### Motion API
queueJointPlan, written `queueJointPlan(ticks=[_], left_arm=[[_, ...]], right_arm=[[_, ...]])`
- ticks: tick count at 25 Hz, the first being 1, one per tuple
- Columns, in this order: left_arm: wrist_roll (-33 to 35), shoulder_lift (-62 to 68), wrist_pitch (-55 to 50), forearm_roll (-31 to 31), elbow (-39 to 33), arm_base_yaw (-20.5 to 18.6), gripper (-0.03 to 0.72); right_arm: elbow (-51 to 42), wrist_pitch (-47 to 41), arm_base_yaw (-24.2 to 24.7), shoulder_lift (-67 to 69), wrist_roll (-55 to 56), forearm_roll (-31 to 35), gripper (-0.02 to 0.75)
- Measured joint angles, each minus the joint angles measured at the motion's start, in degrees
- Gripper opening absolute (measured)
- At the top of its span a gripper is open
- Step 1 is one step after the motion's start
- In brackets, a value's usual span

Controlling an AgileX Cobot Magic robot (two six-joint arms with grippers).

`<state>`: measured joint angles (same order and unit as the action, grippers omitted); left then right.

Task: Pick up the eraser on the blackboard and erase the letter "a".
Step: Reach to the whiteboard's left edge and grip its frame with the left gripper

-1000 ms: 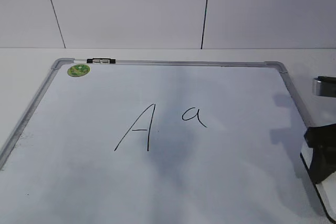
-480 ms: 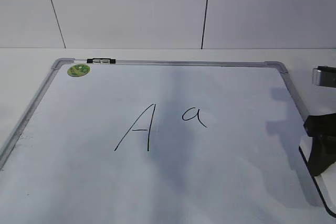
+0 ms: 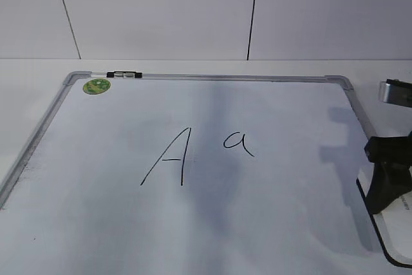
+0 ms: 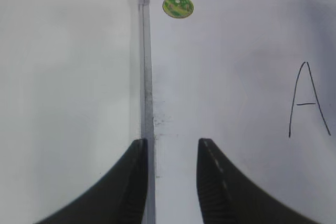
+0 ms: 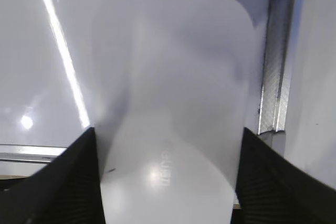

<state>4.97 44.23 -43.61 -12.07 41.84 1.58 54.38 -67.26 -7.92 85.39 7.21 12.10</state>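
White rounded eraser clamped in right tool, faint print unreadable; left tool parted, empty.

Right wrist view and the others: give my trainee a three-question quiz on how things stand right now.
1. True or false: the right gripper has its jaws on either side of the eraser.
2. What sits nearest the green sticker? A) letter "a" B) capital "A" C) black clip
3. Fill in: the left gripper straddles the blackboard's ___ edge.

Key: 1 true; 2 C; 3 left.
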Motion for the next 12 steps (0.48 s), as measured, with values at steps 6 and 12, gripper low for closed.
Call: queueJointPlan(ticks=[6,12], left_arm=[[-0.11,15.49,-1.73,-1.33,5.34,0.0,0.26],[-0.19,30.21,-3.83,-1.45,12.24,0.0,0.286]], right_arm=[[0.0,-0.13,0.0,0.0,-2.04,2.36,0.559],[0.0,-0.86,0.0,0.0,-3.64,3.47,0.559]])
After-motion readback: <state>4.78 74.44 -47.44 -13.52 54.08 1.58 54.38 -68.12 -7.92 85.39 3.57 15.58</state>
